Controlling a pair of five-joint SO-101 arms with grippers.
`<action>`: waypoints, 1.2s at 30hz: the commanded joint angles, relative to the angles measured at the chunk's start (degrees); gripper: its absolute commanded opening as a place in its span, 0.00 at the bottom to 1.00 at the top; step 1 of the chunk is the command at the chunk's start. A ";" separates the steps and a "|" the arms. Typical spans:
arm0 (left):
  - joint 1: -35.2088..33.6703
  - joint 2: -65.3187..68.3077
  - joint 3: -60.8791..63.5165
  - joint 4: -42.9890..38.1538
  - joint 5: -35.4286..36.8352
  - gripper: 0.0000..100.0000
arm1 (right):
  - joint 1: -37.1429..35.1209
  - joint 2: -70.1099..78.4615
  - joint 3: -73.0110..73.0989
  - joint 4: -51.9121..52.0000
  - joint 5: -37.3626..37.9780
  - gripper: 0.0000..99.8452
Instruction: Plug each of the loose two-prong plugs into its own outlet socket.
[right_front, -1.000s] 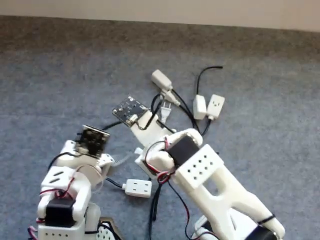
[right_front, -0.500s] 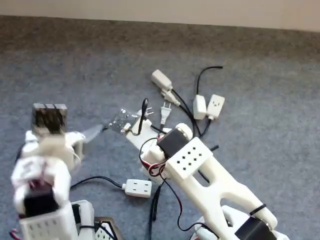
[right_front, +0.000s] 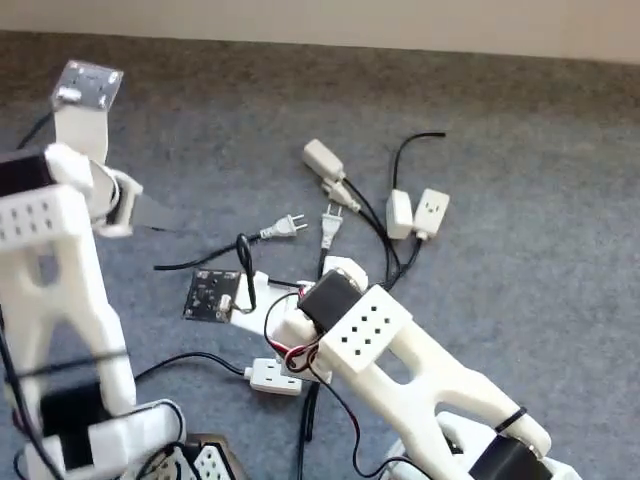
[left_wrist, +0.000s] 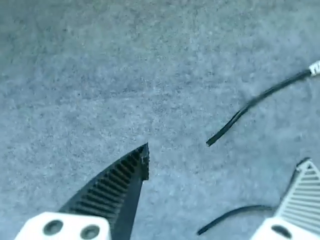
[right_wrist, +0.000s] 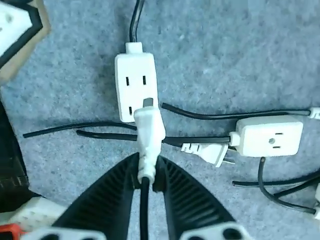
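Plug (right_wrist: 148, 131) pinched in right gripper (right_wrist: 146, 172), tip at slots of near outlet block (right_wrist: 134, 82): keep square, push straight. Left gripper (left_wrist: 225, 157) spread wide over carpet (left_wrist: 100, 60).

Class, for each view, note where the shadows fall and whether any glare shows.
High view: soft, even light on the carpet, faint shadows, no glare. Right wrist view: the plug in the right hand and the outlet block cast hardly any shadow. Left wrist view: carpet evenly lit around the open left hand, no glare.
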 joint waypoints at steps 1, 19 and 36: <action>-3.65 7.60 -12.35 4.66 -4.66 0.42 | -0.31 0.13 -2.07 -2.68 4.48 0.01; -18.15 34.07 -31.60 4.66 -12.13 0.29 | 3.56 11.12 -1.98 -3.56 -22.07 0.01; -16.13 36.62 -31.69 1.85 -9.58 0.31 | 3.38 16.57 -25.36 16.04 -88.70 0.01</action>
